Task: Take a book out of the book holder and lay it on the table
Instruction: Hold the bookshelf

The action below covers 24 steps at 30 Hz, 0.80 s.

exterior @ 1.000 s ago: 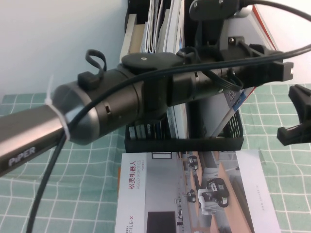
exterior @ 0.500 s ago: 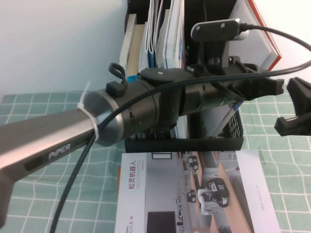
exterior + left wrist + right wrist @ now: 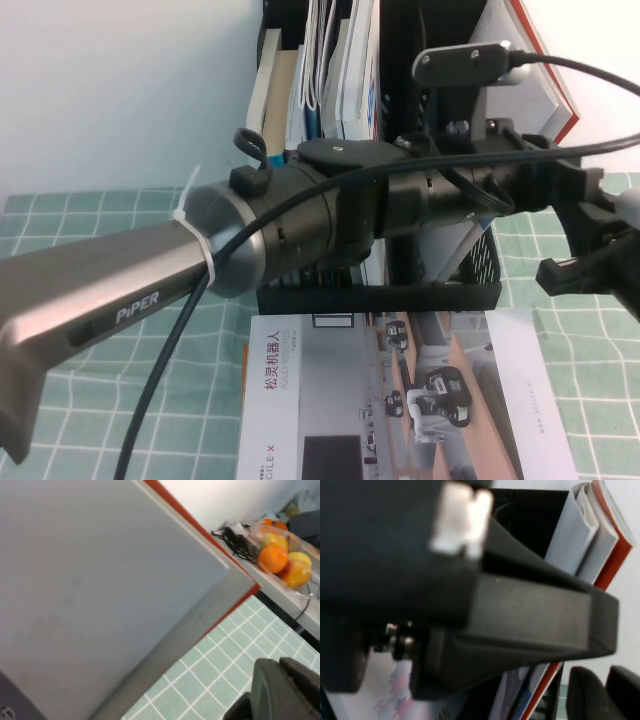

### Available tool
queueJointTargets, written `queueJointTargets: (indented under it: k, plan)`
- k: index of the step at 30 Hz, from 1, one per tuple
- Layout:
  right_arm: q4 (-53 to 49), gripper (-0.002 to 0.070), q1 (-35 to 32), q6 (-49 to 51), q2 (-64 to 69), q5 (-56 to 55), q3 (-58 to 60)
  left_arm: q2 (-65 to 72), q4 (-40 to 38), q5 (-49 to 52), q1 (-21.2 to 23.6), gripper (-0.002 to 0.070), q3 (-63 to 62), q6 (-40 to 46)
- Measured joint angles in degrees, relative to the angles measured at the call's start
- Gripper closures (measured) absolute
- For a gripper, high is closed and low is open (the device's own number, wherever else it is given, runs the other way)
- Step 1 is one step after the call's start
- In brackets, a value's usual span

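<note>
The black book holder point(image 3: 380, 297) stands at the back of the mint-green grid table point(image 3: 600, 400), packed with upright booklets point(image 3: 325, 60). I cannot pick out the white, tan-banded book among them. A grey-covered, red-edged book point(image 3: 535, 60) leans in the right compartment and fills the left wrist view point(image 3: 100, 580). My left gripper point(image 3: 565, 190) reaches across the holder beside that book; one finger point(image 3: 282, 690) shows, with cloth between it and the cover. My right gripper point(image 3: 590, 245) is open and empty just right of the holder, close under the left gripper.
A booklet with an indoor robot photo point(image 3: 400, 400) lies flat on the table in front of the holder. My left arm point(image 3: 250, 240) blocks much of the holder's middle. A white wall stands behind. Fruit in a bag point(image 3: 280, 562) sits on a side surface.
My left arm has moved lower across the holder. My right gripper has moved left and slightly down, closer to the left gripper. The books have not moved.
</note>
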Motion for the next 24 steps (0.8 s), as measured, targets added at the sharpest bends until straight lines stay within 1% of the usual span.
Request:
queueJointTargets:
  k: [2, 5, 8, 10, 14, 18, 24]
  plan:
    - [1.37, 0.0572, 0.00, 0.59, 0.00, -0.09, 0.52, 0.17, 0.15, 1.12, -0.24, 0.0678, -0.11, 0.00]
    - [4.78, 0.0568, 0.00, 0.87, 0.00, -0.22, 2.81, 0.67, 0.15, -1.22, -0.13, 0.0678, -0.37, -0.10]
    - [7.73, 0.0566, 0.00, 1.00, 0.00, -0.96, 5.84, 1.76, 0.15, -1.71, 0.96, 0.0678, -0.86, -0.24]
    - [8.52, 0.0566, 0.00, 1.00, 0.00, -2.12, 7.79, 2.82, 0.15, -0.04, 2.15, 0.0678, -1.51, -0.34]
    - [9.03, 0.0566, 0.00, 1.10, 0.00, -3.58, 10.56, 4.80, 0.25, 3.47, 3.71, 0.0678, -2.66, -0.89]
    - [9.44, 0.0564, 0.00, 1.10, 0.00, -3.67, 11.13, 5.15, 0.37, 2.56, 4.87, 0.0678, -2.72, -2.17]
    - [6.65, 0.0564, 0.00, 1.10, 0.00, -5.82, 11.17, 5.28, 0.37, 1.60, 6.48, 0.0678, -2.75, -4.32]
